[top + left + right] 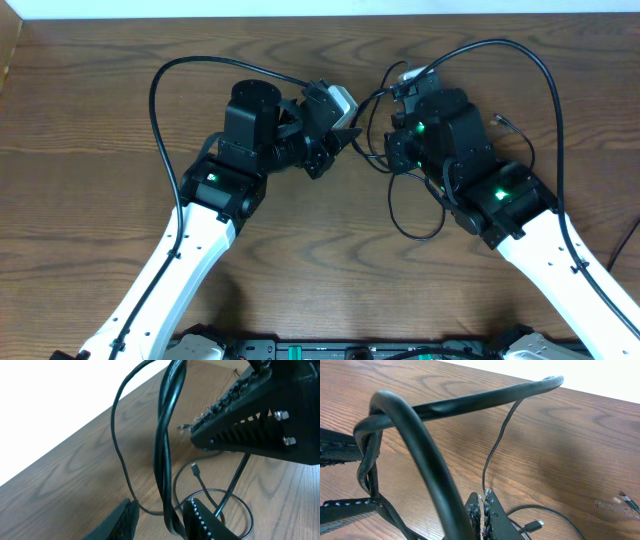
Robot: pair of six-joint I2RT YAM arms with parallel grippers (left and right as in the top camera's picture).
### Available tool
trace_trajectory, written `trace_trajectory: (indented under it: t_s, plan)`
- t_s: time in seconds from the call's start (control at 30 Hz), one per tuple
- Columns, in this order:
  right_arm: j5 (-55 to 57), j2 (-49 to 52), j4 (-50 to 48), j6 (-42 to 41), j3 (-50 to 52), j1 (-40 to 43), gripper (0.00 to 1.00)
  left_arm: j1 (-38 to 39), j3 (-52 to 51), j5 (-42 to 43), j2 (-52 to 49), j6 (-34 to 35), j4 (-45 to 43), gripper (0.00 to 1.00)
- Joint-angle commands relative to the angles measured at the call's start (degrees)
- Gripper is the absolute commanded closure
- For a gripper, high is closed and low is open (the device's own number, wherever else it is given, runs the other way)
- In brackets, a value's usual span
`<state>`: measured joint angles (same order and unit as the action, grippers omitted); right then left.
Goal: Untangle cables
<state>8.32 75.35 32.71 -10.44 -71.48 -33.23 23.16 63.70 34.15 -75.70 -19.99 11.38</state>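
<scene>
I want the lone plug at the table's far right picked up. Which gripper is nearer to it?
Right. The right gripper sits left of the plug; the left gripper is farther left, beyond the right one.

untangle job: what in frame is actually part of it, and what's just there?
Job:
thin black cables
right gripper, jaws shut on one strand
left gripper, jaws apart around twisted strands

Just there:
thick arm cables, fixed to the robot
wooden table
</scene>
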Motion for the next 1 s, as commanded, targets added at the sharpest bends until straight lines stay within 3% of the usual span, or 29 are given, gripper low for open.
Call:
trace_trajectory:
  t_s: [0.0, 0.03, 0.07, 0.57, 0.77, 0.97]
  plan:
    - [-0.3, -0.3, 0.1, 0.2, -0.5, 0.2, 0.99, 0.1, 0.3, 0.3, -0.2, -1.0, -0.4, 0.67]
    - [-0.3, -0.3, 0.1, 0.2, -0.5, 0.2, 0.99, 0.1, 0.3, 0.3, -0.2, -1.0, -0.4, 0.74]
    - [-0.3, -0.3, 0.1, 0.2, -0.5, 0.2, 0.99, 0.1, 0.3, 0.3, -0.2, -1.0, -0.4, 0.92]
    - [-0.2, -0.3, 0.1, 0.2, -0.5, 0.2, 0.99, 0.0, 0.3, -1.3, -0.1, -1.0, 1.9, 0.93]
    - [0.3, -0.2, 0.0, 0.2, -0.5, 0.3, 0.99, 0.0, 0.3, -10.5, 1.4, -2.1, 10.2, 0.93]
    - [0.3, 0.0, 0.1, 0.2, -0.5, 0.3, 0.99, 0.0, 0.3, -25.9, 5.3, -4.4, 15.9, 0.93]
